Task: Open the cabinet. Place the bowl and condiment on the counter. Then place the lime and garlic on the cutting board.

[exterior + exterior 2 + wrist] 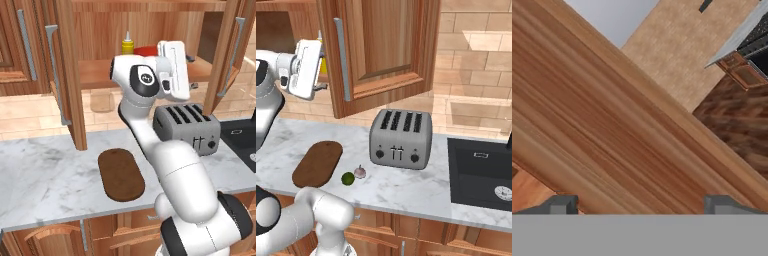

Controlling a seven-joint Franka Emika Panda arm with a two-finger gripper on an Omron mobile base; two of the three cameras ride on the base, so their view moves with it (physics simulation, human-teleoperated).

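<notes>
The cabinet [100, 72] stands open, both doors swung wide; its right door [386, 50] hangs over the toaster. On its lower shelf stand the yellow condiment [128, 45] and, right of it, the red bowl [146, 50], partly hidden by my hand. My gripper [191, 72] is raised at shelf height in front of the bowl, open and holding nothing; the hand view shows its fingertips [562, 204] spread wide before slanting wood. The lime [348, 178] and garlic [360, 171] lie side by side on the counter [406, 185], just right of the cutting board [317, 162].
A grey four-slot toaster [401, 139] stands on the counter below the right door. A black sink [481, 170] lies at the far right. The left door [67, 75] juts out over the counter left of the cutting board [120, 175].
</notes>
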